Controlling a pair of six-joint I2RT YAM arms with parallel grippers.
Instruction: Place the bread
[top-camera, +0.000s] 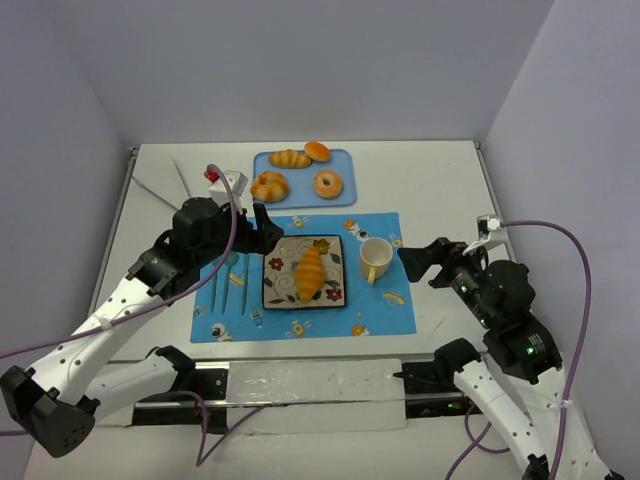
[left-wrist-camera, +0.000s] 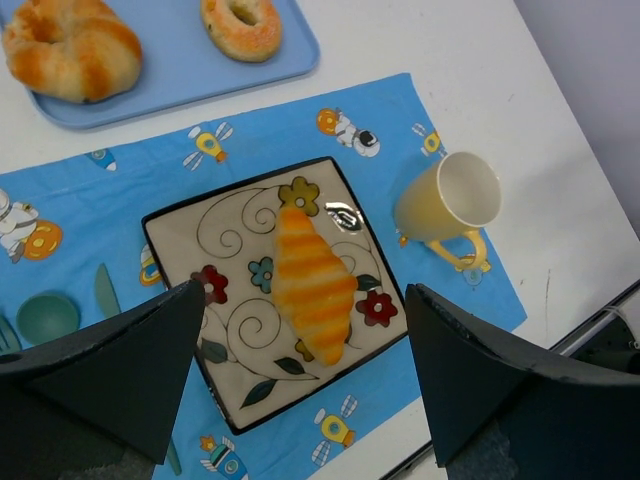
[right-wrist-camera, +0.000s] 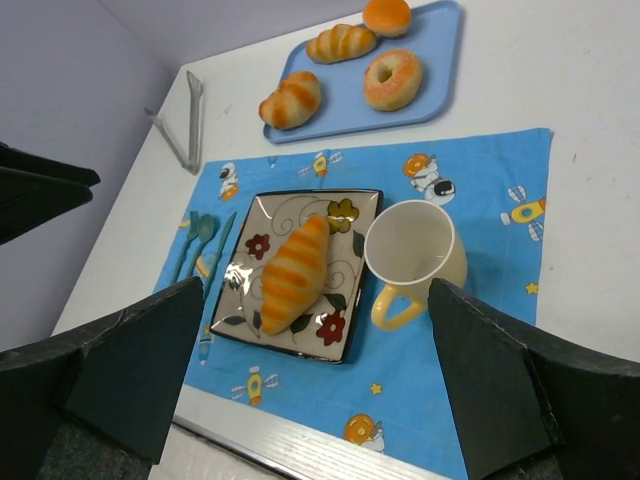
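The bread (top-camera: 311, 272), a long golden-orange croissant, lies diagonally in the middle of a square flowered plate (top-camera: 275, 295). It also shows in the left wrist view (left-wrist-camera: 312, 285) and the right wrist view (right-wrist-camera: 293, 272). My left gripper (top-camera: 257, 226) is open and empty, hovering above the plate's far left side. In its own view the jaws (left-wrist-camera: 305, 295) stand wide apart over the bread, not touching it. My right gripper (top-camera: 420, 258) is open and empty, to the right of the yellow cup (top-camera: 375, 258), well apart from the bread (right-wrist-camera: 316, 290).
The plate and cup stand on a blue placemat (top-camera: 380, 310), with teal cutlery (top-camera: 228, 280) at its left. A blue tray (top-camera: 345, 170) at the back holds a round ridged bun (top-camera: 269, 186), a doughnut (top-camera: 328, 184), a short roll (top-camera: 289, 158) and an orange bun (top-camera: 317, 151).
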